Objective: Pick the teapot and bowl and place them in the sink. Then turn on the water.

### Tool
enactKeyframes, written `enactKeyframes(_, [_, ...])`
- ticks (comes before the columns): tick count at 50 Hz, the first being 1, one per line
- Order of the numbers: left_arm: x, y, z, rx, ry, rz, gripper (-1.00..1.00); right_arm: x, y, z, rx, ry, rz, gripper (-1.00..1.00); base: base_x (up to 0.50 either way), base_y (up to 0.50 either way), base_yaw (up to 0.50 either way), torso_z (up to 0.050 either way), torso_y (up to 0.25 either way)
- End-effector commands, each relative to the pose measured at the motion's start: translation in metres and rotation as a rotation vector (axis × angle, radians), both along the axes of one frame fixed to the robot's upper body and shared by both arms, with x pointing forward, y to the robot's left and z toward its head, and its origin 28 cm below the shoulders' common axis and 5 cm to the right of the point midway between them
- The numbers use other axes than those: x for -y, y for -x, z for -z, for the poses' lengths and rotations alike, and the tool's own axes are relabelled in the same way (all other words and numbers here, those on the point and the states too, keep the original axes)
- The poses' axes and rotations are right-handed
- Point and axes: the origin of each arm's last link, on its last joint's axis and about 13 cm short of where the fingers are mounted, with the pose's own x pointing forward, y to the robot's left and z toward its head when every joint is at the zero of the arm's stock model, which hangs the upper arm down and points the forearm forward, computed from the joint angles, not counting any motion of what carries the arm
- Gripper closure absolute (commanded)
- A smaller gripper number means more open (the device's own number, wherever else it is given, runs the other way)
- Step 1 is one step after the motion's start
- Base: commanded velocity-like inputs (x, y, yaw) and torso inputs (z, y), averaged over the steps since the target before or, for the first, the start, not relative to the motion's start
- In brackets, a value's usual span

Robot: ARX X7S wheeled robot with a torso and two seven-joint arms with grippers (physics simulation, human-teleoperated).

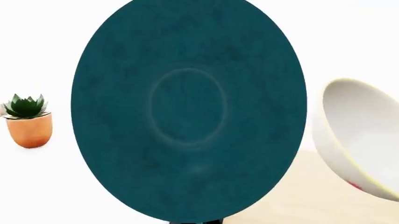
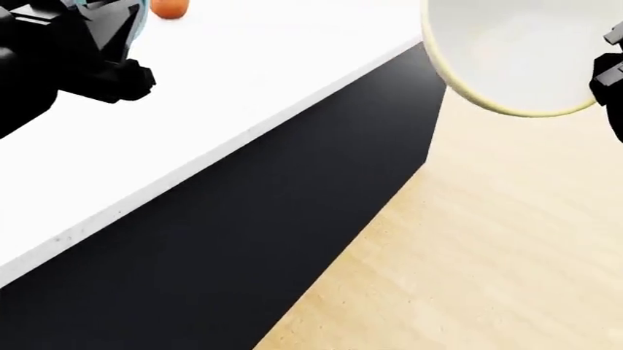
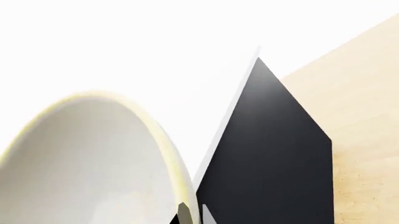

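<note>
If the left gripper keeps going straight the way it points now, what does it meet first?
Hard to say. The round turquoise teapot fills the left wrist view, blocking that line. Beside it show the white countertop, the small potted succulent and the tilted cream-white bowl. Probably bare countertop; depth unclear.

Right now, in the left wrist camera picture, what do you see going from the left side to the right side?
Little green plant in an orange pot → big round turquoise underside of the teapot → cream-white bowl, tipped on its side.
</note>
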Motion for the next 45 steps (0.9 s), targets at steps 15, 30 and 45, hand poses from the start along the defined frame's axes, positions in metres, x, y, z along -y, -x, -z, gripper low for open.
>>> enactKeyframes(15, [0.006, -0.012, 0.004, 0.123, 0.095, -0.010, 1.00, -0.011, 0.015, 0.011, 0.026, -0.078, 0.054, 1.00, -0.01, 0.02, -0.50, 0.001, 0.002])
enactKeyframes(30, [0.028, 0.007, 0.013, 0.279, 0.175, 0.009, 1.00, -0.011, 0.026, 0.029, -0.001, -0.060, 0.039, 1.00, -0.01, 0.02, -0.50, 0.001, 0.002])
enactKeyframes(45, [0.039, -0.067, 0.008, 0.207, 0.134, 0.027, 1.00, -0.015, 0.020, 0.038, -0.031, -0.043, 0.034, 1.00, -0.01, 0.02, -0.50, 0.001, 0.001])
